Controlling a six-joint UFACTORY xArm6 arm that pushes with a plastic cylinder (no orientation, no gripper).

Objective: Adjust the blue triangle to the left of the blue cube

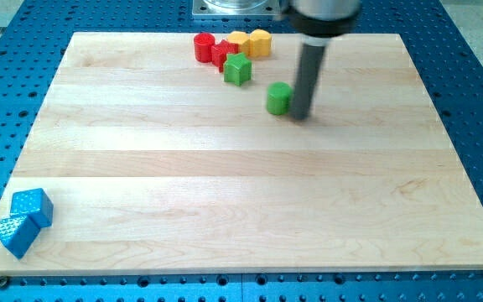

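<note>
**Operator:** Where is your tip sitting right now?

**Arm:** My tip is resting on the wooden table in the upper middle of the view, just beside a green cylinder, which is lying at its left. Whether the two are touching, I cannot tell.

**Operator:** And the claw: apart, together, clamped on something?

**Arm:** I am carrying no claw, only this straight dark rod, so nothing is closing on anything.

**Operator:** Where are the blue pieces lying?

**Arm:** Both are sitting at the table's bottom-left corner, well apart from my tip. The blue cube is standing slightly higher and to the right; the blue triangle is pressing against it from below and to the left, close to the table's edge.

**Operator:** What else is lying near you?

**Arm:** A green star-shaped block is sitting up and to the left of the cylinder. Beyond it, along the top edge, a red cylinder, a second red block and two yellow blocks are crowding together in a row.
</note>
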